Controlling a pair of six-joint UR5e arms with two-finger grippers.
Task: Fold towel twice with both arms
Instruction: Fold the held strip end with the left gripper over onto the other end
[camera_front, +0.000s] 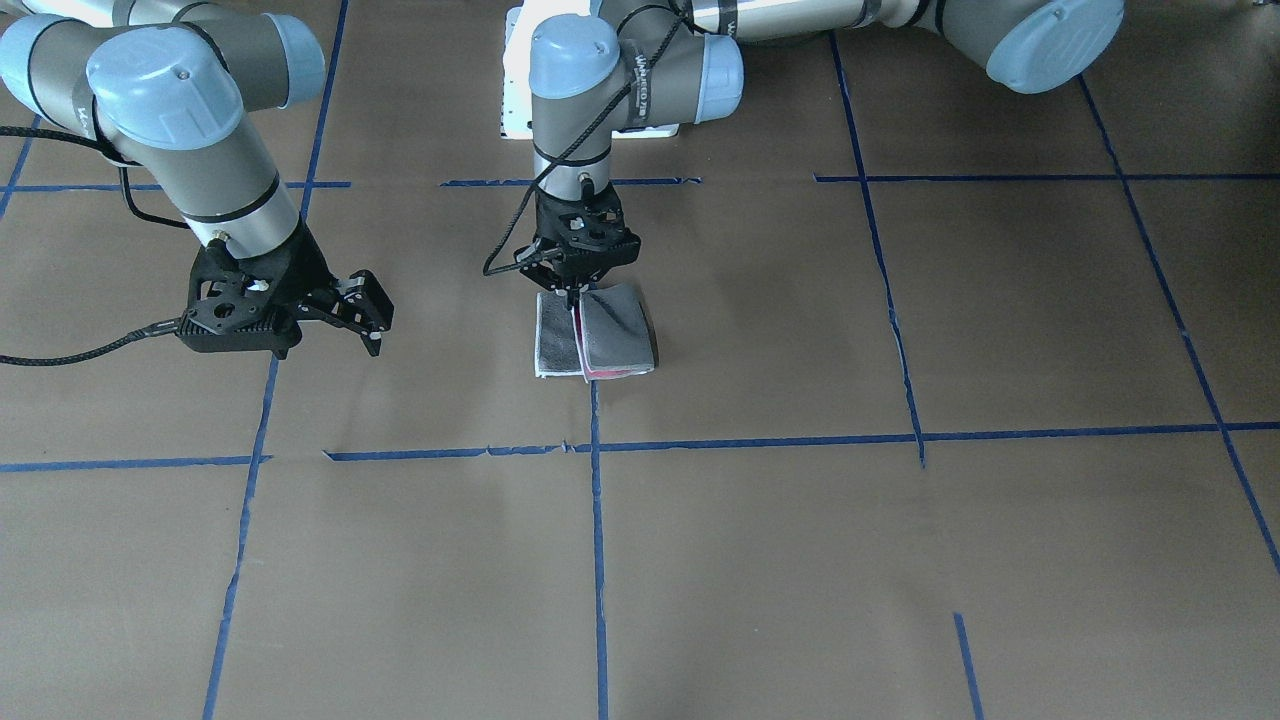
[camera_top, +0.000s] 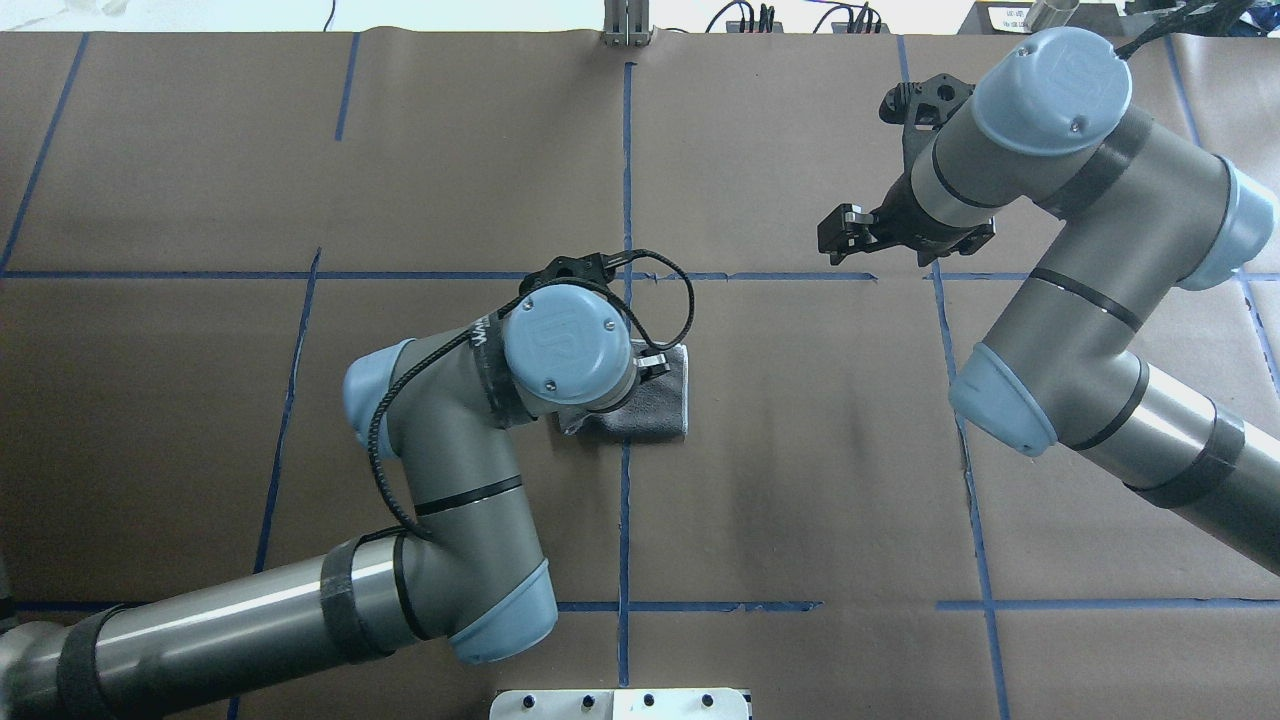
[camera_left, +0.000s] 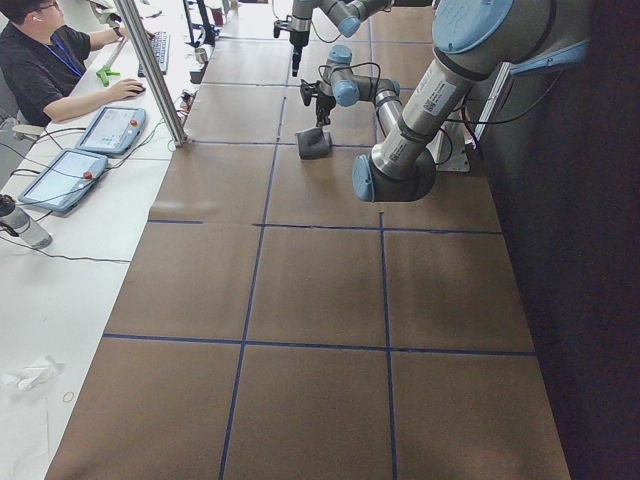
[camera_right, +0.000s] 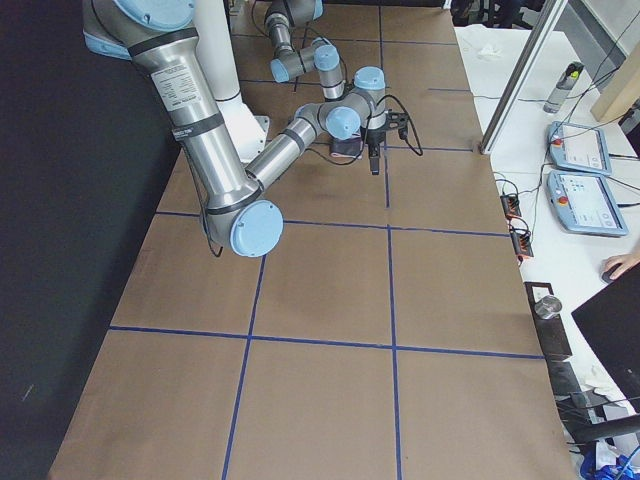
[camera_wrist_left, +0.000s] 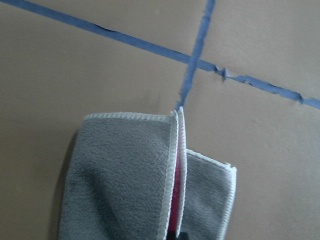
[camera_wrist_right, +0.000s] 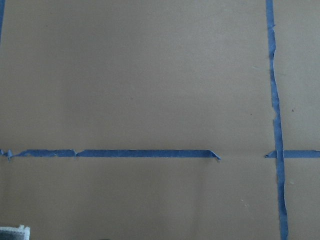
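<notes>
On the operators' side, the worktop is a stretch of brown paper marked into a grid by blue tape lines. Beyond the first cross line lies the towel, folded with its grey face outward and straddling the central tape line. Its pale stitched borders meet along a ridge down the middle. There the layers stand up off the paper and a strip of pink shows between them, while the parts on either side of the ridge rest flat. At the end of that ridge nearest the robot, the left gripper points straight down, its jaws pressed together and pinching the raised towel edges. About level with it, off to the robot's right, the right gripper is tilted toward the middle with its jaws spread, well apart from the towel. Behind the grippers, the left arm bends down from above the towel, and the right arm slopes in from the side. Farthest back, the white base plate sits at the robot's edge of the worktop.
</notes>
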